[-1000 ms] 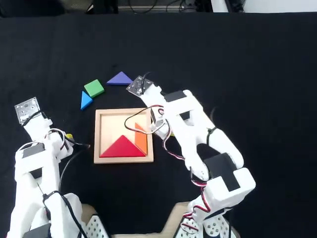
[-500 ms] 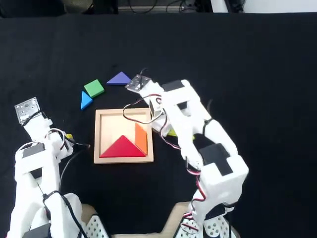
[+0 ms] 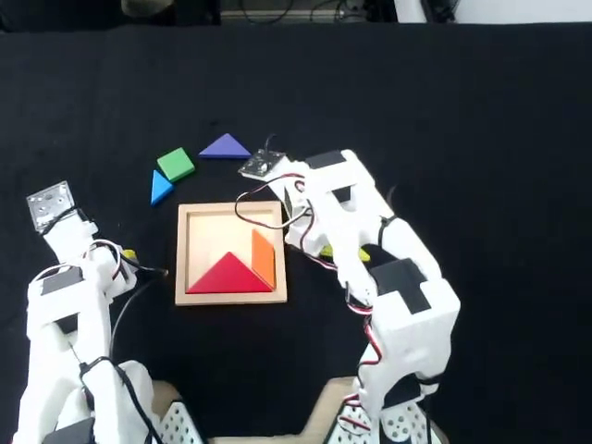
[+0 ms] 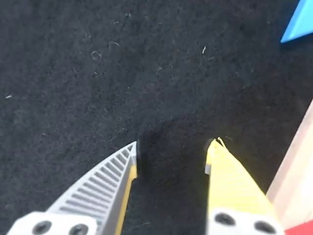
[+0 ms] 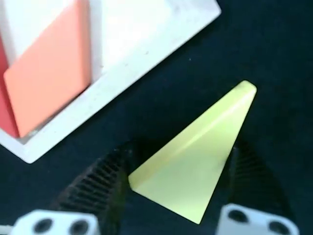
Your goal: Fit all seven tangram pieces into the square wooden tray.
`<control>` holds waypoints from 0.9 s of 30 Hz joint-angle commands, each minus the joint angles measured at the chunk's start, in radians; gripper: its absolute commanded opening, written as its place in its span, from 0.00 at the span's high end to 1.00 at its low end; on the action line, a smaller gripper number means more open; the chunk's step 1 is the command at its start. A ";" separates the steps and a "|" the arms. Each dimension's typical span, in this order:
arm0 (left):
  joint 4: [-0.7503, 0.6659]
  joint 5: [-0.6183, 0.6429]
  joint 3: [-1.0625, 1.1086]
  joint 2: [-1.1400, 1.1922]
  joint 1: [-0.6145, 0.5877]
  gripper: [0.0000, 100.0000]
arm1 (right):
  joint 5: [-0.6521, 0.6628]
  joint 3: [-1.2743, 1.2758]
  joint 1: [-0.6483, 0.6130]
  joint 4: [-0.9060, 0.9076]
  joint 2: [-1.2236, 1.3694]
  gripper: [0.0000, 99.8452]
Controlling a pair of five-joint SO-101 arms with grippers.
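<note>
A black table (image 3: 481,139) carries the work, with two white arms at its near edge. The right arm (image 3: 370,240) bends low over the cloth just outside the tray's right wall. The left arm (image 3: 65,296) is drawn in on the other side, apparently parked so it does not crowd the tray.

The square wooden tray (image 3: 231,206) lies between them, and most of its floor is bare. A large red triangle (image 3: 227,275) sits inside with its long edge flush to the near rim. An orange piece (image 3: 265,259) stands against the right wall. Both are packed into one corner, probably to leave one unbroken space for the rest.

The yellow triangle (image 5: 195,166) lies on the cloth near the tray's right wall but apart from it. The right gripper (image 5: 178,147) is clenched on it, a finger against each slanting side, a hold that looks meant for lifting it over the rim.

Beyond the tray's far-left corner wait three loose pieces: a purple triangle (image 3: 225,147), a green square (image 3: 176,165) and a blue triangle (image 3: 160,187). They are close together but not touching, and each has room around it for fingers.

The left gripper (image 4: 173,152) hangs released over bare cloth beside the tray's left rim. It grasps nothing and looks well placed for the blue triangle.
</note>
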 commanded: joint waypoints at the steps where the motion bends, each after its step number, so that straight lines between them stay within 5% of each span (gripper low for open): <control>1: 0.009 0.003 -0.044 -0.018 0.001 0.77 | 0.063 0.005 0.044 0.017 0.019 0.78; 12: 0.009 0.003 -0.044 -0.018 0.001 0.77 | 0.087 -0.045 0.112 -0.009 -0.007 0.99; 27: 0.009 0.003 -0.044 -0.018 0.001 0.77 | 0.052 -0.085 0.138 0.127 -0.263 0.99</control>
